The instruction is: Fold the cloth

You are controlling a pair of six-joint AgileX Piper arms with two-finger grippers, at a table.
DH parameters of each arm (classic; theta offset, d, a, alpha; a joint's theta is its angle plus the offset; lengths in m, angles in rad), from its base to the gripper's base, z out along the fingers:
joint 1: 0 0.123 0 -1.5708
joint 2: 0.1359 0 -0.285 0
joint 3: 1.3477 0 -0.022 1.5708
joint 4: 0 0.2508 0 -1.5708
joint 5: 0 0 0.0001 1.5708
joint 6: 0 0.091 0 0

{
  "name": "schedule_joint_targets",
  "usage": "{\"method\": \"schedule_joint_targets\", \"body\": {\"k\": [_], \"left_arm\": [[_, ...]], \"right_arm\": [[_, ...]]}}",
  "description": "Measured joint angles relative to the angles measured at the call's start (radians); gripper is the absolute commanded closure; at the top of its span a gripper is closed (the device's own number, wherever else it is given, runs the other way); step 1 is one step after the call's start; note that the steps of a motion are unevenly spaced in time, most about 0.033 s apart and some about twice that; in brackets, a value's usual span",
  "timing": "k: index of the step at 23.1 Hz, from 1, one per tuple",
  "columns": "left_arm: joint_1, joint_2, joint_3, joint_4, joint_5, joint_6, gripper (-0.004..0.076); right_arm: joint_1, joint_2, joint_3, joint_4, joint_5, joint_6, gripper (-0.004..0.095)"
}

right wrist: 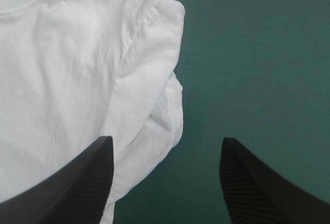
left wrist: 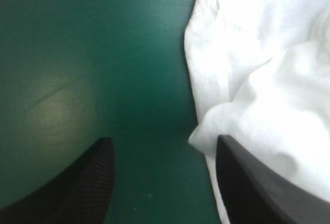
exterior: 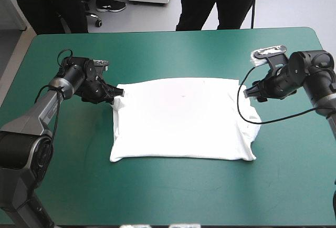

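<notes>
The white T-shirt (exterior: 181, 117) lies as a flat folded rectangle in the middle of the teal-green table (exterior: 168, 196), with a sleeve bulging at its right edge. My left gripper (exterior: 116, 94) sits at the shirt's far left corner, open; in the left wrist view one black finger (left wrist: 258, 188) rests against the T-shirt's (left wrist: 258, 79) edge and the left gripper (left wrist: 162, 182) has bare cover between its fingers. My right gripper (exterior: 251, 94) hovers at the shirt's far right corner, open. In the right wrist view the right gripper (right wrist: 165, 182) straddles the T-shirt's (right wrist: 77, 79) sleeve edge.
Bare teal-green cover surrounds the shirt on all sides, widest to the left and right. A black cable loops over the shirt's right side.
</notes>
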Motion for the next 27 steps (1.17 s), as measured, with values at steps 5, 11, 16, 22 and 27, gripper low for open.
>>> {"method": "schedule_joint_targets", "body": {"k": [5,11,16,22,27], "left_arm": [[0.0,0.061,0.0,-0.023,-0.011,0.0,0.0325],[-0.01,0.092,-0.006,-0.04,-0.015,0.0,0.0399],[-0.056,0.096,-0.011,-0.01,-0.016,-0.006,0.0644],[-0.088,0.114,-0.062,0.009,0.035,-0.01,0.0741],[-0.09,0.121,-0.138,-0.033,0.083,-0.009,0.0741]], "right_arm": [[0.0,0.0,0.0,0.0,0.0,-0.002,0.0341],[0.0,0.0,0.0,0.002,0.002,-0.004,0.0341],[0.0,0.0,0.0,0.029,0.011,-0.004,0.0341],[0.0,0.0,0.0,0.037,0.016,-0.008,0.0341],[0.0,0.0,0.0,0.037,0.019,-0.008,0.0341]]}}
